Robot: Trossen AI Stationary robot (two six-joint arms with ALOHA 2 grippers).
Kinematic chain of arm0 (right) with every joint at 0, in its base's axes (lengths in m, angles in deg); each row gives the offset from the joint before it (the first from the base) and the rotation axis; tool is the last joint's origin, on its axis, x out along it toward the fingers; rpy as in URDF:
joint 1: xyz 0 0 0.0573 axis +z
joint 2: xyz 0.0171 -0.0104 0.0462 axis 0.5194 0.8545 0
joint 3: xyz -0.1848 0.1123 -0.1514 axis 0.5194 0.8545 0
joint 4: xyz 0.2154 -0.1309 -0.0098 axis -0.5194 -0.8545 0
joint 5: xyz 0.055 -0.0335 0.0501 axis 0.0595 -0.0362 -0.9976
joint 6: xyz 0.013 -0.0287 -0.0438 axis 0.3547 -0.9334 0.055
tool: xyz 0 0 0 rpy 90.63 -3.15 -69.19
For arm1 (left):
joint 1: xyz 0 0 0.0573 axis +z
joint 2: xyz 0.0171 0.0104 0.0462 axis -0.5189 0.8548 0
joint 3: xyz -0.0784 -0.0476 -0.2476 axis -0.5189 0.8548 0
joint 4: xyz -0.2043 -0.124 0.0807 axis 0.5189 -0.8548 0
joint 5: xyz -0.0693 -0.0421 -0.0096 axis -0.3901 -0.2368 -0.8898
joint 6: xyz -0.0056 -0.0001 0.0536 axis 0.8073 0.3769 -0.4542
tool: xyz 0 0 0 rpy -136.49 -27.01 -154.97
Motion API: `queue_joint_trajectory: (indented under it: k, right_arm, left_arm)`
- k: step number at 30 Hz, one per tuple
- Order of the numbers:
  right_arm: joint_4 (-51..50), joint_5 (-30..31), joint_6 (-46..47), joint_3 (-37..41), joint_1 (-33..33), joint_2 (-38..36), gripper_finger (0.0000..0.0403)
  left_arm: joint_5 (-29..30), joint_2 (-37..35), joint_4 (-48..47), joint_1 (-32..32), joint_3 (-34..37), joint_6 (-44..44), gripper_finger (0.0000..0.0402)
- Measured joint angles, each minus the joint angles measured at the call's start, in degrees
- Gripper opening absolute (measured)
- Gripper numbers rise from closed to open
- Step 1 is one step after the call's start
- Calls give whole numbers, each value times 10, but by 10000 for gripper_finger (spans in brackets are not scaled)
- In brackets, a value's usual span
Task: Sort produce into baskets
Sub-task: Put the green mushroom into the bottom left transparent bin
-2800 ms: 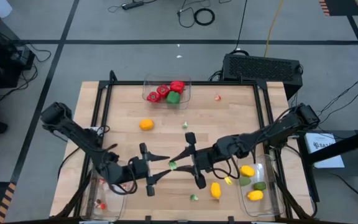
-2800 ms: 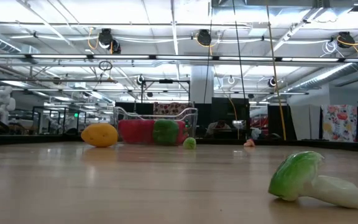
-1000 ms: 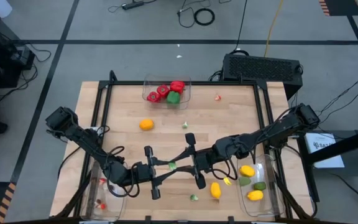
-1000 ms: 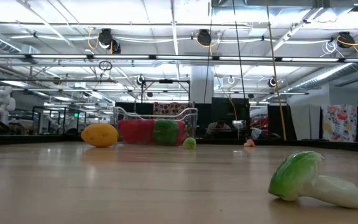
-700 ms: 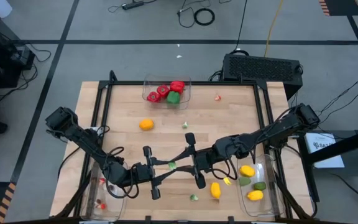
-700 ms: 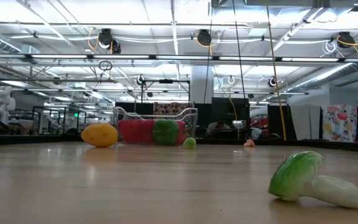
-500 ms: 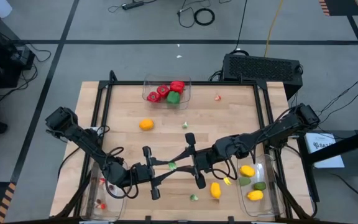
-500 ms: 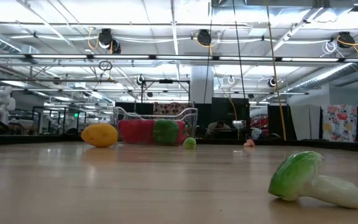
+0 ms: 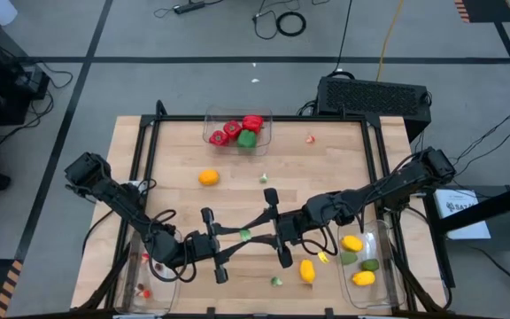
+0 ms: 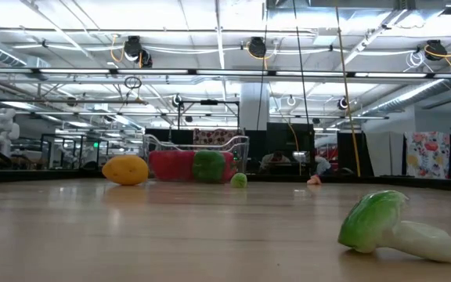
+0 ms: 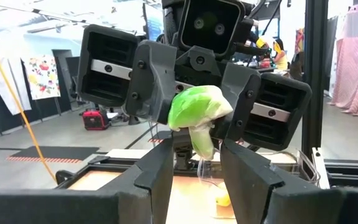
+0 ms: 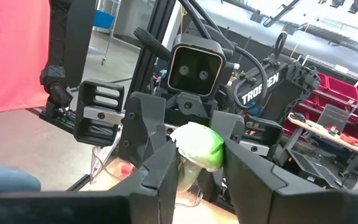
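Observation:
A small toy vegetable with a green leafy head and a white stem (image 9: pixel 245 235) hangs in the air over the table's near middle, between my two grippers, which face each other. My right gripper (image 9: pixel 251 233) is shut on it. My left gripper (image 9: pixel 239 238) is open and level. Its fingers stand on either side of the white stem (image 11: pixel 201 142); I cannot tell whether they touch it. The far bin (image 9: pixel 237 131) holds red and green peppers. The right near bin (image 9: pixel 361 264) holds lemons and limes. The left near bin (image 9: pixel 144 282) holds small red bits. My right gripper pinches the vegetable's green head (image 12: pixel 199 142) between its two fingers. The fingers come level from the table's right side. The vegetable is lifted clear of the table, head up, with the white stem (image 12: pixel 189 173) hanging down.
On the table lie an orange-yellow fruit (image 9: pixel 208 177), a small green piece (image 9: pixel 264 179), a small red piece (image 9: pixel 310 138), a lemon (image 9: pixel 307 270) and a second green-and-white vegetable (image 10: pixel 390 223) near the front edge. Black frame posts stand at the table's sides.
In the last second nothing has visibly changed. Before that, my left gripper barely moved, already beside the vegetable in my right gripper.

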Motion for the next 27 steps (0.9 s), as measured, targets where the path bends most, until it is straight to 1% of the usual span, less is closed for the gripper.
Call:
queue_joint_trajectory:
  k: [7, 14, 17, 22, 27]
  right_arm:
    - [0, 0, 0, 0, 0, 0, 119]
    - [-4, -6, -1, 0, 1, 0, 119]
    - [-4, -6, -1, 0, 1, 0, 119]
    - [-4, -4, 6, 1, 1, 0, 119]
    - [-4, 23, 18, 1, 1, 0, 124]
  left_arm:
    - [4, 0, 0, 0, 0, 5, 130]
    - [4, 0, -3, 0, 0, 3, 75]
    - [4, 0, -3, 0, 0, 2, 61]
    - [4, 0, -6, 0, 0, 1, 56]
    - [3, 0, -8, 0, 0, 0, 56]
